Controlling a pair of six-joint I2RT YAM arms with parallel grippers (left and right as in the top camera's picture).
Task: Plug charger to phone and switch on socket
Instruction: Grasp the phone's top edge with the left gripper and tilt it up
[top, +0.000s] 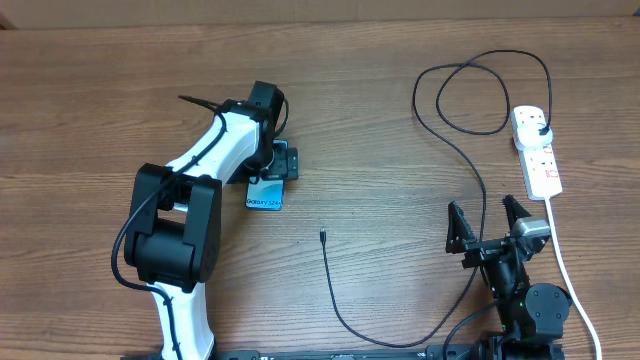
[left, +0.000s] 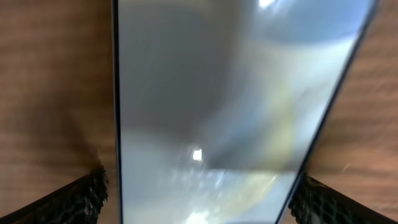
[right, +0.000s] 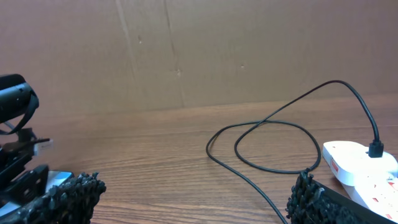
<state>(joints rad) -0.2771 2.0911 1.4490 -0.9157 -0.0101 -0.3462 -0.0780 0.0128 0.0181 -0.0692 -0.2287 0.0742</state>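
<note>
The phone lies flat on the wooden table, its light blue screen filling the left wrist view. My left gripper hangs over its far end, open, with one finger on each long side of the phone and a sliver of wood showing beside the left one. The charger is a thin black cable; its free tip lies loose mid-table and its black plug sits in the white socket at the right. My right gripper stands open and empty in front of the socket.
The charger cable loops across the table between the right fingers and curls back by the front edge. A thick white cord runs from the socket past the right arm. A brown cardboard wall stands behind the table.
</note>
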